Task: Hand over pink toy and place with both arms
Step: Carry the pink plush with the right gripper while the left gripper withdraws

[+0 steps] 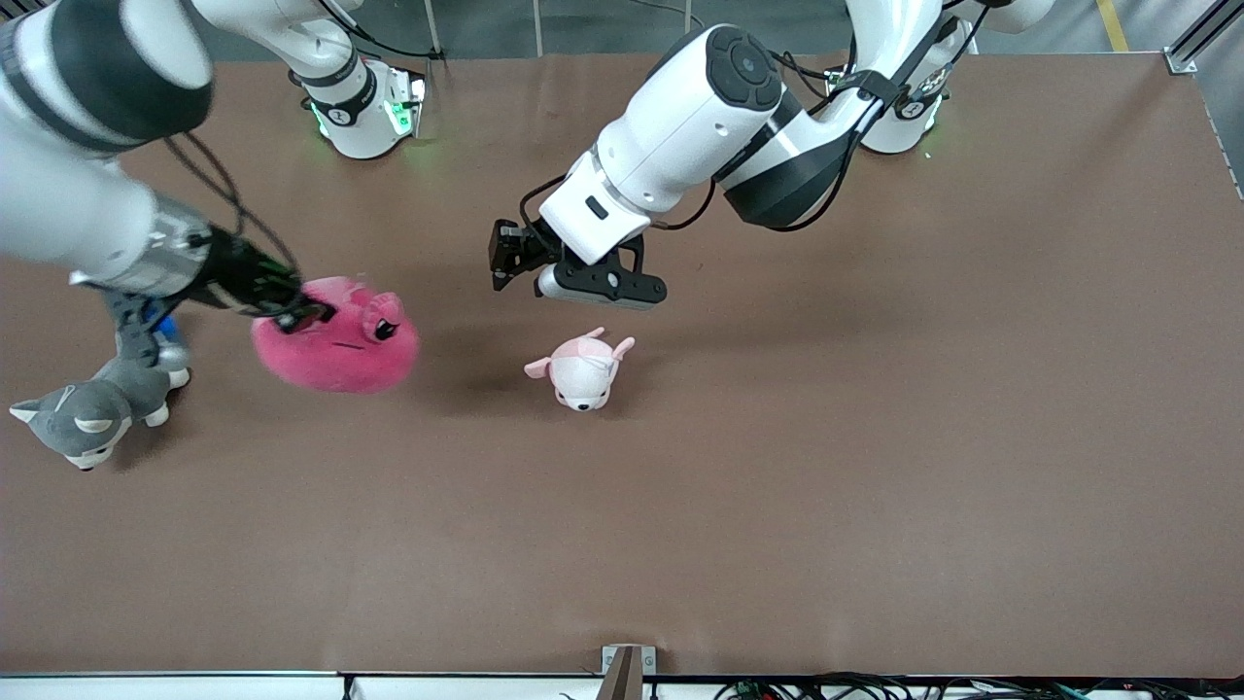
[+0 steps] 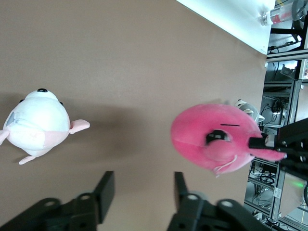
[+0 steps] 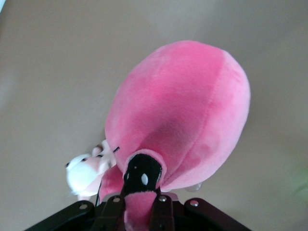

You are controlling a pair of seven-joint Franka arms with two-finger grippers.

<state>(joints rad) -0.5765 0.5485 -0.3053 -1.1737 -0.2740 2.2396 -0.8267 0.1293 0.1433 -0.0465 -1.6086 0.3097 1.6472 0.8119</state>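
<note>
The right gripper (image 1: 309,313), at the left of the front view, was clamped on the pink toy (image 1: 338,338) and held it clear of the table (image 1: 875,437). In the right wrist view the toy (image 3: 183,115) filled the middle of the frame, a fold of plush pinched between the 2 fingers (image 3: 126,211) at the bottom edge. The toy hung over the right arm's end of the table, its dark eye facing the front camera's upper right.

The left gripper (image 1: 502,261) sat a little above centre of the front view, over bare table just above the white plush (image 1: 581,367). Its fingers were spread with nothing between them: the left wrist view showed the 2 black fingers (image 2: 105,190) at the bottom of the frame with brown table in the gap. In that view the toy (image 2: 216,139) appeared right of centre, with the right gripper (image 2: 263,143) gripping it at the right edge. The 2 grippers were apart, with open table between them.

The white plush lay on the table near the middle of the front view, well apart from the toy; in the left wrist view it (image 2: 36,126) sat at the left edge. The husky (image 1: 92,408) stood at the left edge of the front view, below the right arm's wrist and lower left of the toy.
</note>
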